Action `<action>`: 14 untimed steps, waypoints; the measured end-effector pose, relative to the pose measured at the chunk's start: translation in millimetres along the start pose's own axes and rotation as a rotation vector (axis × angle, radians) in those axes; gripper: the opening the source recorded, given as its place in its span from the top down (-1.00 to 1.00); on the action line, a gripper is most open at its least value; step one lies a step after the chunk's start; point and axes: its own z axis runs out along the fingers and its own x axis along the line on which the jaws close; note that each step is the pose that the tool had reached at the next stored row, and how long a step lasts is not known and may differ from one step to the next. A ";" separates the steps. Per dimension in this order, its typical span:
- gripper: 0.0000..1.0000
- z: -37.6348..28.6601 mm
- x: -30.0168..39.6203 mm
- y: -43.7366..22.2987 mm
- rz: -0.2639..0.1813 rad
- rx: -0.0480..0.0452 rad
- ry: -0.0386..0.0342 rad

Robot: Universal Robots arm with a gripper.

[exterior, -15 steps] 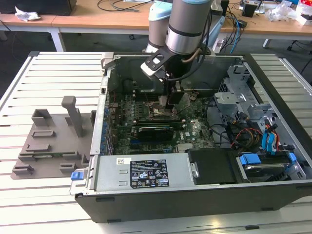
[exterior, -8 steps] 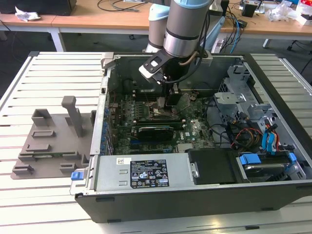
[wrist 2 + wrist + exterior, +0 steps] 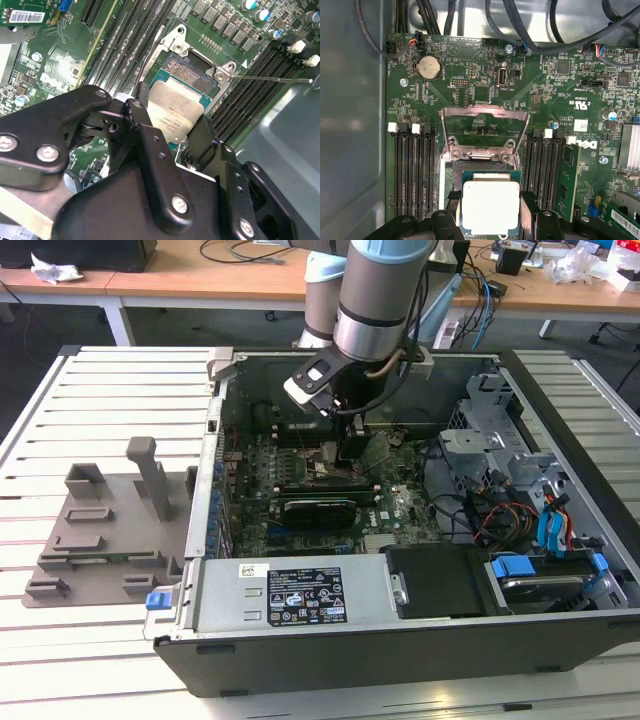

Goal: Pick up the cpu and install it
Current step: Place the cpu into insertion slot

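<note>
White slatted table (image 3: 110, 390) carries an open computer case (image 3: 400, 640) lying on its side, with a grey tray (image 3: 100, 530) beside it toward the exterior view's left. The arm reaches down into the case, and its gripper (image 3: 348, 452) hangs just above the motherboard (image 3: 262, 475). In the second wrist view the two black fingers (image 3: 202, 135) stand narrow, pressed to opposite edges of the cpu (image 3: 176, 112), so the chip reads as held. It hangs slightly tilted, silver lid up, partly over the open socket (image 3: 192, 75) and not seated in it. In the first wrist view the cpu (image 3: 490, 207) sits between the fingertips, overlapping the near edge of the socket's bare contact field (image 3: 470, 167). The load frame (image 3: 485, 127) stands raised beyond it, and memory slots (image 3: 415, 175) run along either side. The step in hand looks like placement. It would go best with the chip levelled, its edges squared to the socket walls, and set straight down without sliding across the contacts, since a skewed or dragged landing could bend them.
</note>
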 end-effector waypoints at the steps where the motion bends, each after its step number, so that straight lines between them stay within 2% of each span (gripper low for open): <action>1: -0.11 0.4 0.0 0.0 0.000 -0.0001 0.0001; 14: -0.11 10.4 0.7 0.8 0.000 0.0000 0.0001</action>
